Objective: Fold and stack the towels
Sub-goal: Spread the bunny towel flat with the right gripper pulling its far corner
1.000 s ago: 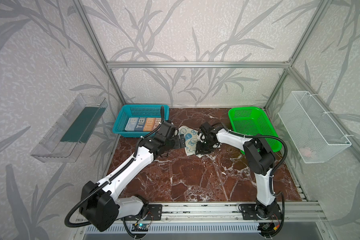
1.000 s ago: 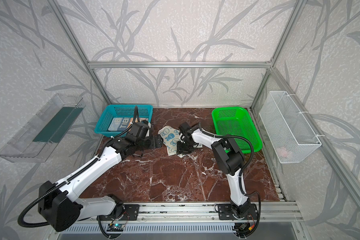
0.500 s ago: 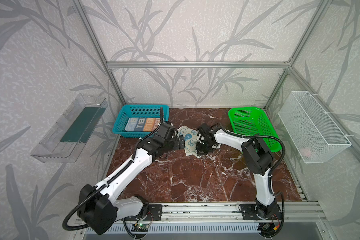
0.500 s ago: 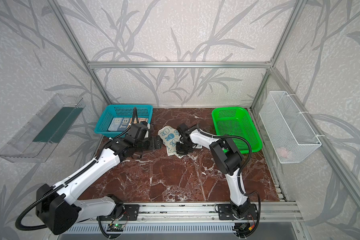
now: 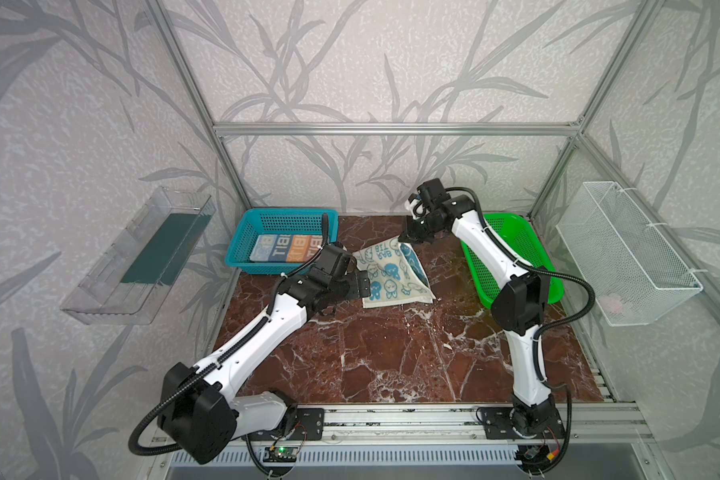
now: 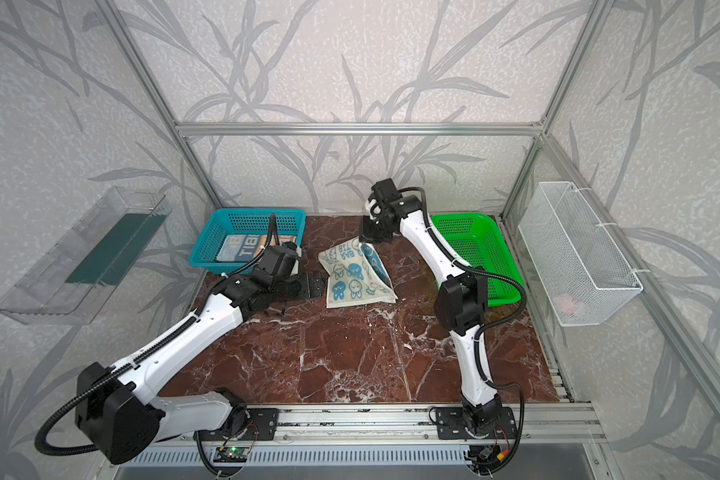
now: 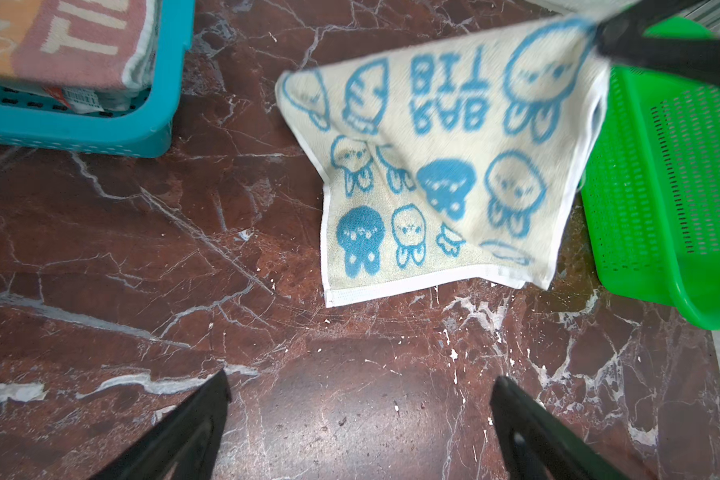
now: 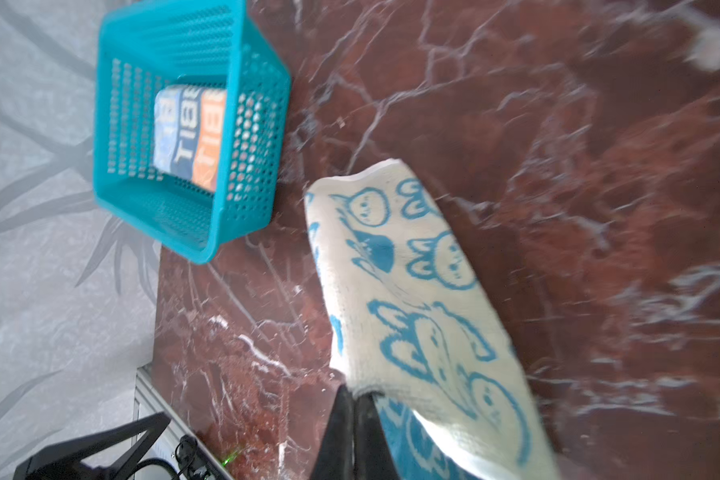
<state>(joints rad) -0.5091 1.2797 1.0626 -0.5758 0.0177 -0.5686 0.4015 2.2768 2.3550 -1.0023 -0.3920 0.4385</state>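
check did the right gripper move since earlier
Yes, the right gripper, pinching the towel, moved along the green basket from its front end toward its back end.

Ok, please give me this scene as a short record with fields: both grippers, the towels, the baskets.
right gripper: shut on one corner of the cream terry towel with blue bunnies
towel: corner raised, lower edge resting on the brown marble table
left gripper: open, holding nothing, beside the towel
teal perforated plastic basket: folded towels inside
green perforated plastic basket: right of the towel
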